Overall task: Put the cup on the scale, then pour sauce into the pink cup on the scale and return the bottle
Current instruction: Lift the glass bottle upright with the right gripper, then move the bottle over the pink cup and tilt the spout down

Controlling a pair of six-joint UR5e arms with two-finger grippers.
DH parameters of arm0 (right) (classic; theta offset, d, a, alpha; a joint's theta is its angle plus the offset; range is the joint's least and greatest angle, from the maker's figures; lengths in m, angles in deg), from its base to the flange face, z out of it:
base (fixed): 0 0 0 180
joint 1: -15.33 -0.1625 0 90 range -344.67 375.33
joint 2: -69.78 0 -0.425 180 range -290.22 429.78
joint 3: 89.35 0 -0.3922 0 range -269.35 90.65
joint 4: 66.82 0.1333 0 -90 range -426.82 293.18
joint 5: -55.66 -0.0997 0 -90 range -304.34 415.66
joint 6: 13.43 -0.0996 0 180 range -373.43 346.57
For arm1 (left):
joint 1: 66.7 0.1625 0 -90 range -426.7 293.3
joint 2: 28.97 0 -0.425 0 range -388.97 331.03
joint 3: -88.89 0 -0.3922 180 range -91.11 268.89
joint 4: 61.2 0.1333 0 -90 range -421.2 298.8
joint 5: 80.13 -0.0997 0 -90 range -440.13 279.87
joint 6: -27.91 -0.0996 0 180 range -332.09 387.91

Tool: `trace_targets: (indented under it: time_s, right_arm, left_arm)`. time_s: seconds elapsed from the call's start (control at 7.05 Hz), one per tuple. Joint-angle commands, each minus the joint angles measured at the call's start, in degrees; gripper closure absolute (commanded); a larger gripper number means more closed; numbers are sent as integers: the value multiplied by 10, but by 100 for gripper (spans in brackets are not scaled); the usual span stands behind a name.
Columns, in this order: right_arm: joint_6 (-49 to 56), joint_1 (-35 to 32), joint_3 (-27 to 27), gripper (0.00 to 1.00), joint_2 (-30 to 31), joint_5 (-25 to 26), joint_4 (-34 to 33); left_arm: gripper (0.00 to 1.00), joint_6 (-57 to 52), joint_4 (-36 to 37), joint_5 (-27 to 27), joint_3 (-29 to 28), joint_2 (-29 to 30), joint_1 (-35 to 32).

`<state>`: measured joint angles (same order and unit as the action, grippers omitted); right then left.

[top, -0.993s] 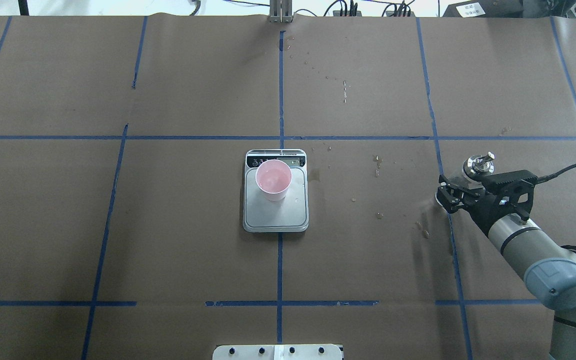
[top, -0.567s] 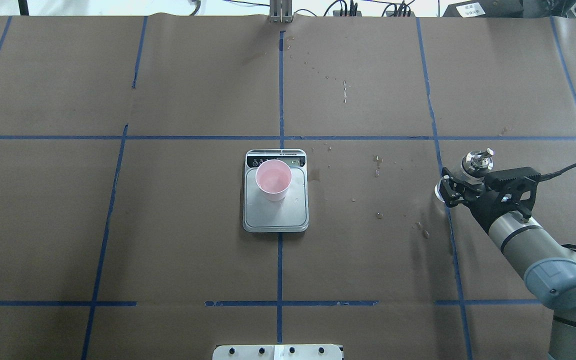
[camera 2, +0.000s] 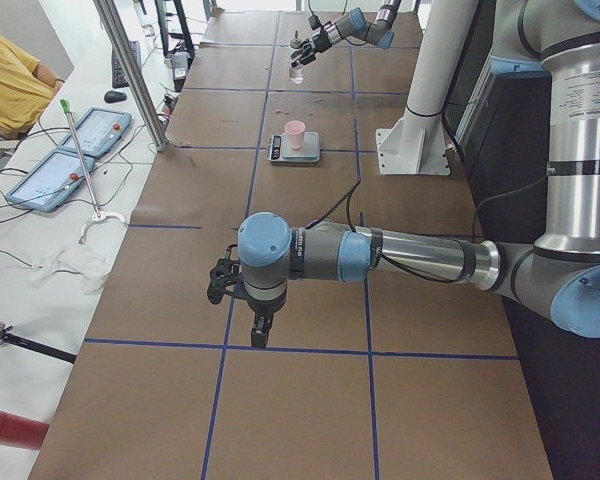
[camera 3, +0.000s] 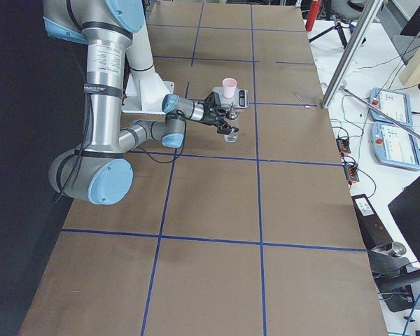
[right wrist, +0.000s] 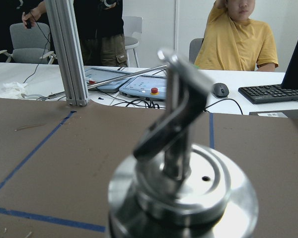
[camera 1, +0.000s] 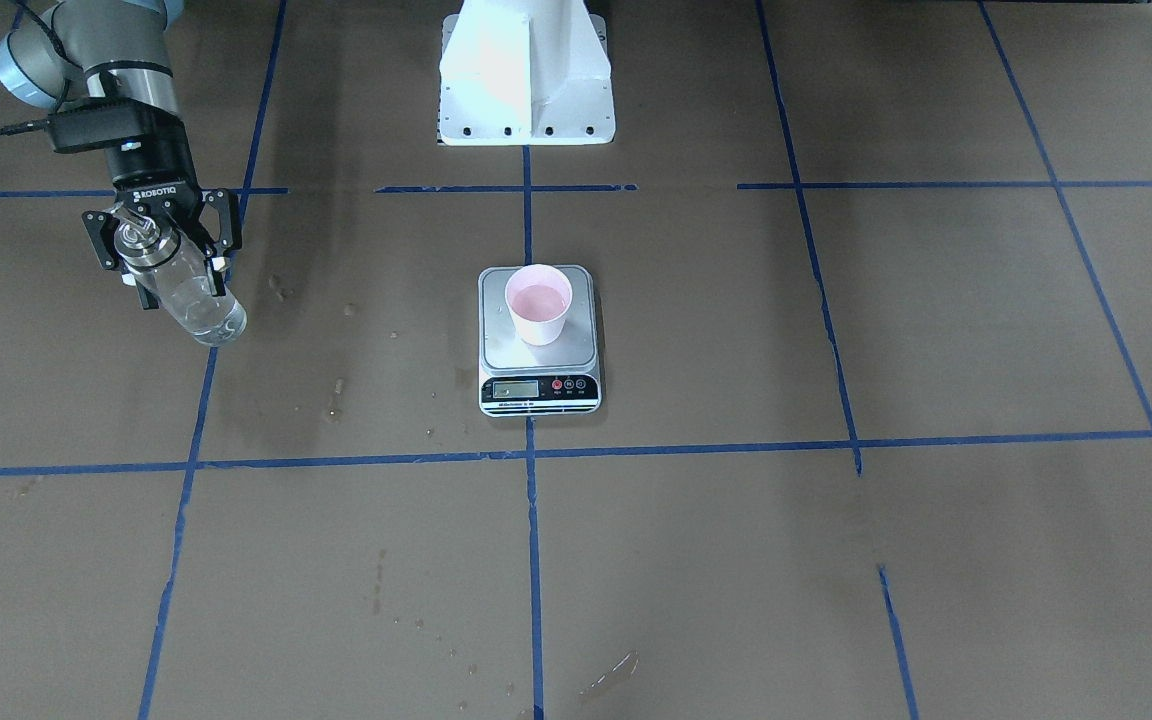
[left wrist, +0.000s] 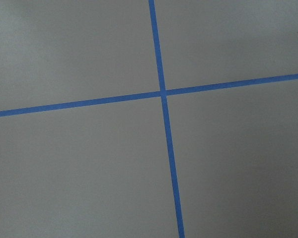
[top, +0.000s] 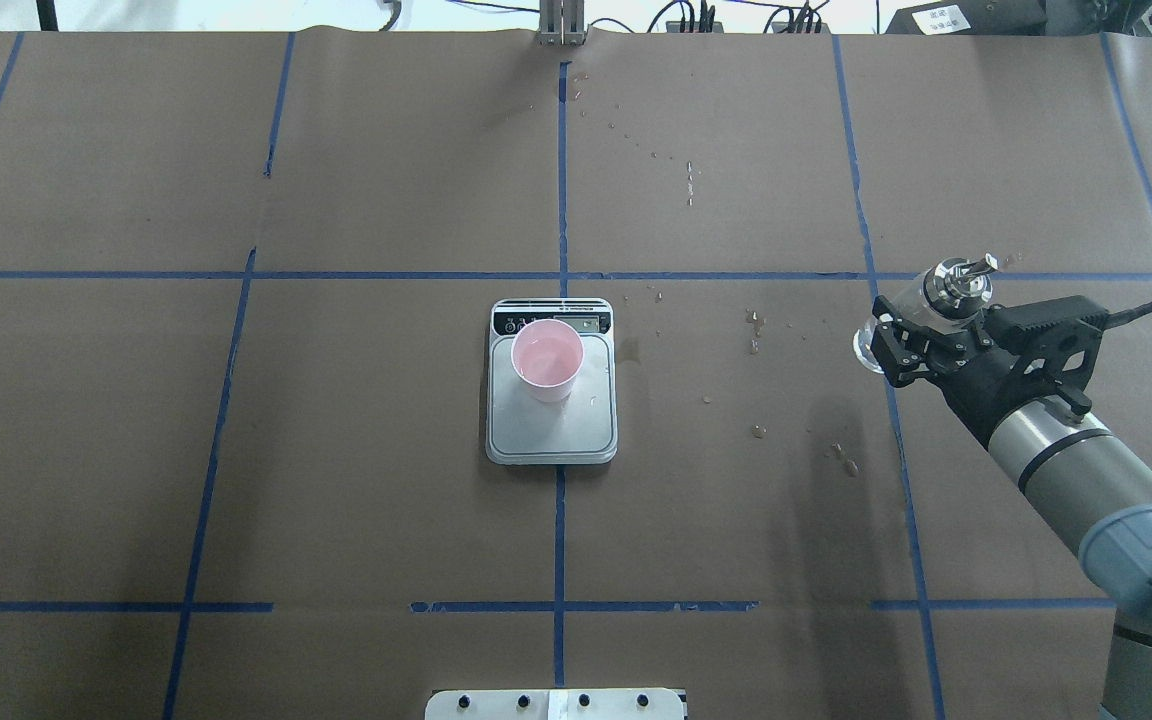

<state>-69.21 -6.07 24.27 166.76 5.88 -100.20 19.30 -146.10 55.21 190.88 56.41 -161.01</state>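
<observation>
Brown-papered table, blue tape grid. The cup stands on the scale. Well apart from the scale (robot's right), the right pincer is clenched around the tilted bottle. Whether the left pincer is clenched cannot be told.

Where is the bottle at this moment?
In the overhead view the bottle is at the right side, held tilted in the right gripper, well apart from the scale at the table's middle.

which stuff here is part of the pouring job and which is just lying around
Job: cup, scale, bottle held in the right pincer.
Lying about: keyboard, mouse, tablets, spill marks.
</observation>
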Motion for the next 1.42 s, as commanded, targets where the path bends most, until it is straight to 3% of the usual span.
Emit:
trace_targets:
  time_s: [0.0, 0.28, 0.57, 0.85, 0.99, 1.28]
  right_arm:
    - [89, -23, 14, 100, -24, -2, -6]
    - [112, -30, 12, 100, -24, -2, -37]
    - [160, -30, 13, 100, -84, -2, -169]
    - [339, -29, 6, 100, -147, 9, -257]
    - [362, -13, -17, 100, -196, 78, -314]
    - [364, 49, -69, 100, -328, 208, -516]
  left_arm:
    - [0, 0, 0, -1, -2, -1, 0]
    - [0, 0, 0, -1, -2, -2, 0]
    - [0, 0, 0, 0, -1, -6, 0]
    - [0, 0, 0, -1, -1, -6, 0]
    - [0, 0, 0, 0, -1, -6, 0]
    - [0, 0, 0, 0, -1, -6, 1]
